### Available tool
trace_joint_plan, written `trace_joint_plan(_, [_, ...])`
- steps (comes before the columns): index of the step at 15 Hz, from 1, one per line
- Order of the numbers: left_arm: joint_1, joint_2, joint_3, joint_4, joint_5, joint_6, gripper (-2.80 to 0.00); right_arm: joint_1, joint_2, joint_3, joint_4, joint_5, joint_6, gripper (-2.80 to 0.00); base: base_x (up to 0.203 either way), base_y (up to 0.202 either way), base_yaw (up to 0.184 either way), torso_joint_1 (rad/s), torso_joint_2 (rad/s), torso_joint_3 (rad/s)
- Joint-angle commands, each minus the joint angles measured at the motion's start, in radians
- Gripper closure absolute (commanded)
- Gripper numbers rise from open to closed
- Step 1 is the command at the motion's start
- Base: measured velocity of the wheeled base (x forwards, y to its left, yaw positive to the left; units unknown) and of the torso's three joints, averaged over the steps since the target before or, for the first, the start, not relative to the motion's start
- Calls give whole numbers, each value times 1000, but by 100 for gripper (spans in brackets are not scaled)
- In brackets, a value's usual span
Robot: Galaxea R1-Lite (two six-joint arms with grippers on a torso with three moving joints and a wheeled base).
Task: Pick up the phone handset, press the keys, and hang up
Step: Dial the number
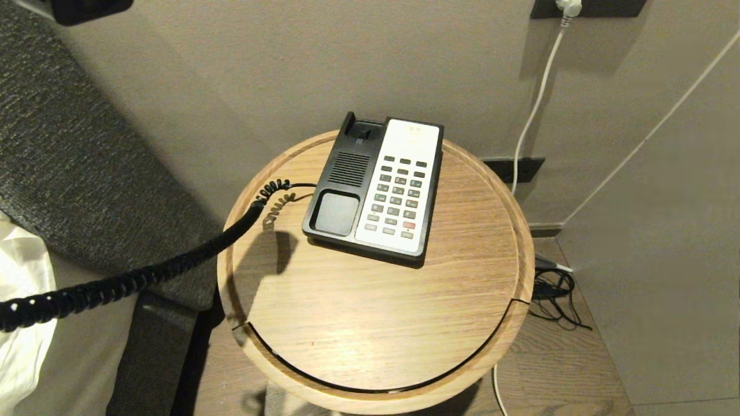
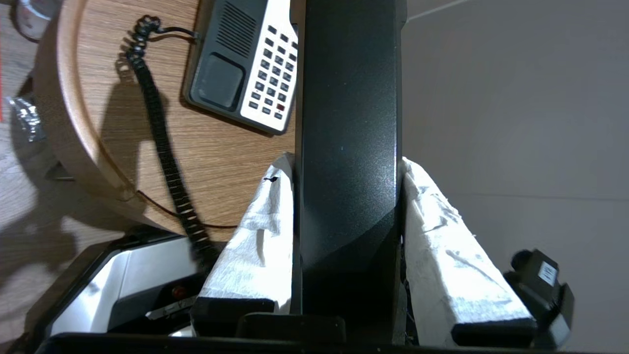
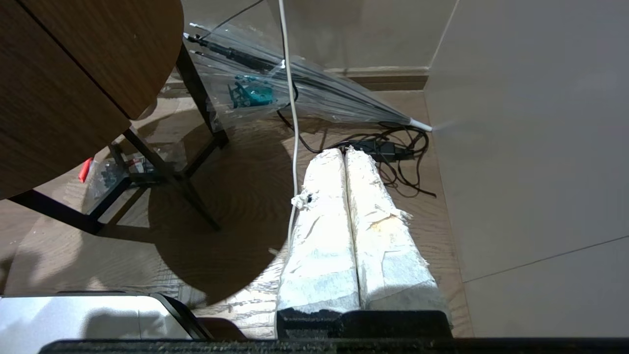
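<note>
My left gripper [image 2: 348,164] is shut on the black phone handset [image 2: 348,123], its white-wrapped fingers [image 2: 258,231] clamped on both sides of the bar. The handset is lifted off the phone base [image 1: 376,188], whose cradle [image 1: 336,212] lies bare. The black coiled cord [image 1: 133,280] stretches from the base off the head view's left edge, where the handset and left gripper are out of sight. The dark grey keys [image 1: 398,196], one of them red, sit on the white faceplate. My right gripper [image 3: 344,152] hangs shut over the floor beside the table.
The base stands at the back of a round wooden side table [image 1: 376,323] with a raised rim. A grey upholstered headboard [image 1: 69,150] and white bedding [image 1: 20,277] lie left. Cables [image 1: 555,294] and a white cord [image 1: 535,110] run along the wall on the right.
</note>
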Motion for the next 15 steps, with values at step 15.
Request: trace_joint_plan(15, [1, -13, -2, 3, -13, 21, 0, -1, 0, -40, 3, 4, -1, 0, 0, 0, 0, 0, 0, 0])
